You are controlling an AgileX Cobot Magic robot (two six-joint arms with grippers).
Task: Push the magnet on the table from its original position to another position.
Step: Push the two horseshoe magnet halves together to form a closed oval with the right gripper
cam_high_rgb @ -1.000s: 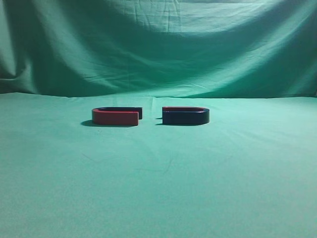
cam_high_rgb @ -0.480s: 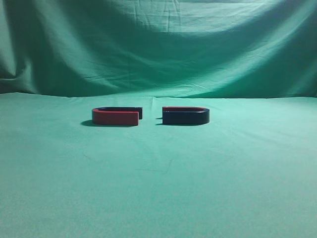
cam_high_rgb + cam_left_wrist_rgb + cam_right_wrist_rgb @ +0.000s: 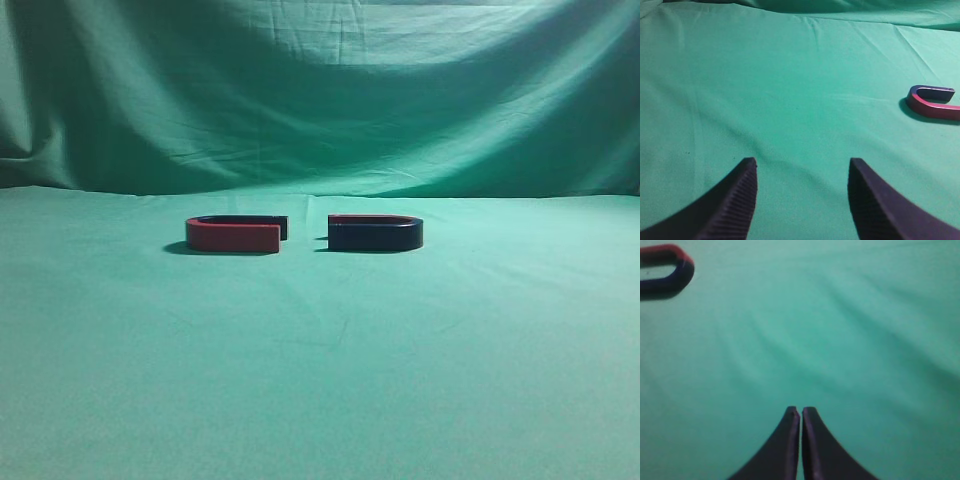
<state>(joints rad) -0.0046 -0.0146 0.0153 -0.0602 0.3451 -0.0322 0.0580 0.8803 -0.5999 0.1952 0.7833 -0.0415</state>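
Note:
The magnet (image 3: pixel 375 234) lies flat on the table (image 3: pixel 320 390), right of centre, its dark navy side facing the exterior view with a red strip on top. It also shows in the right wrist view (image 3: pixel 666 275) at the top left, blurred. My right gripper (image 3: pixel 800 410) is shut and empty, high over bare cloth, well short and to the right of the magnet. My left gripper (image 3: pixel 803 161) is open and empty over bare cloth. Neither gripper shows in the exterior view.
A second U-shaped magnet showing a red side (image 3: pixel 235 235) lies just left of the navy one, open ends facing with a small gap. It shows at the right edge of the left wrist view (image 3: pixel 932 102). A draped green backdrop (image 3: pixel 320 90) hangs behind.

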